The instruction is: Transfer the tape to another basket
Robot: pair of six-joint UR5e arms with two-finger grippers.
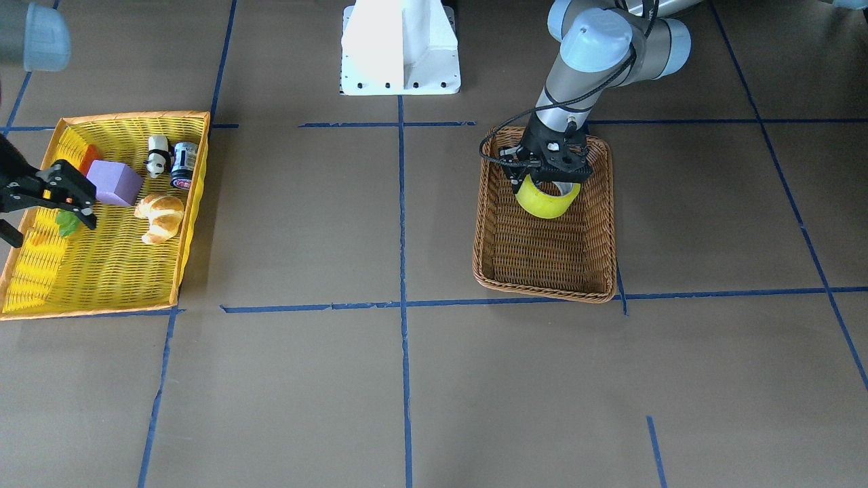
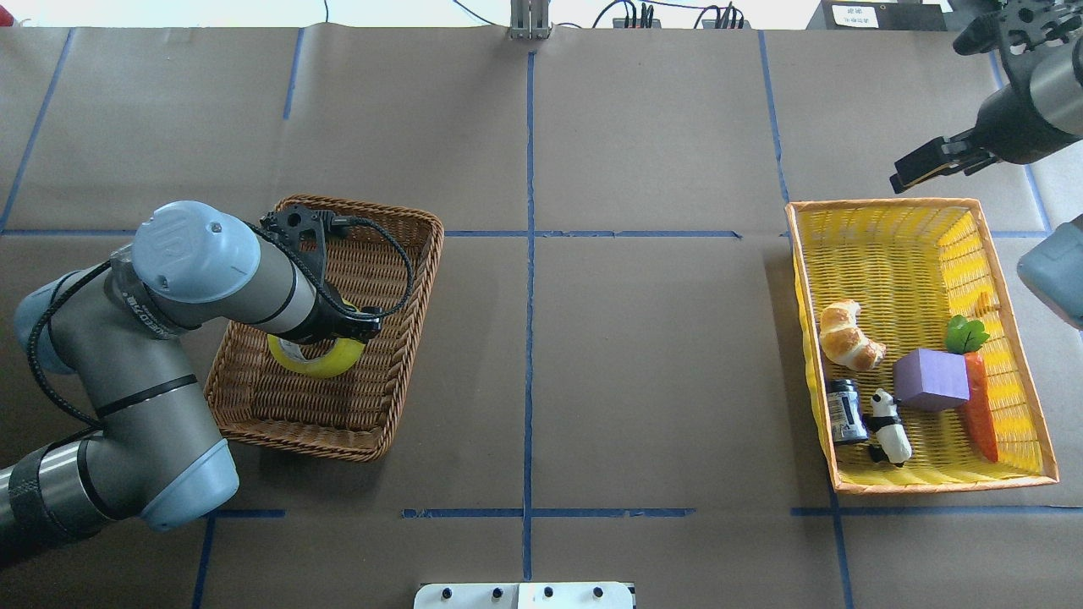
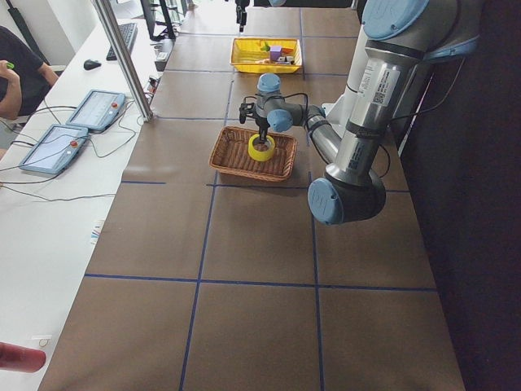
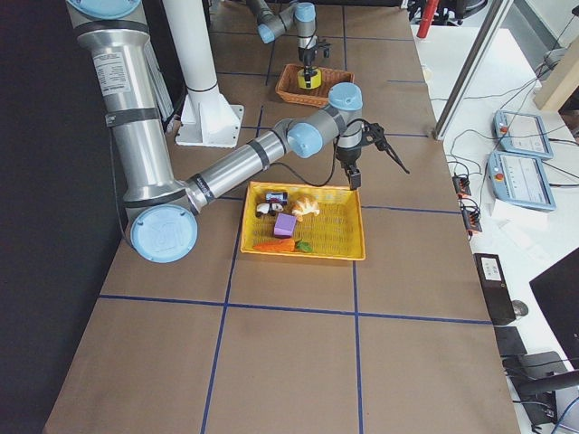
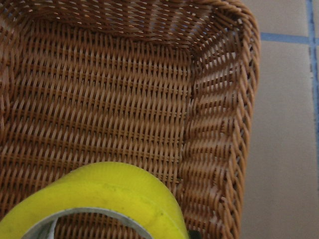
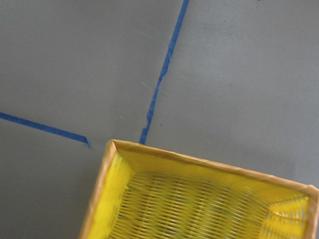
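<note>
Bright, even light, soft shadows, close-range blur on the tape (image 5: 109,191) in left wrist view.

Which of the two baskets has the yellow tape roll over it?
The brown wicker basket, where the left tool holds the tape; the yellow tray has a croissant and other toys, no roll.

tape (image 1: 546,202) in the left claw (image 1: 550,183) over the basket (image 1: 542,293) (tray (image 1: 102,274) well apart, on the robot's right)

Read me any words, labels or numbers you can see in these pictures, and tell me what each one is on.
Nothing can be read for certain.
Left arm: printed lettering, too small.
Small can: label blurred.
White card beyond the table's far edge: too small.
</note>
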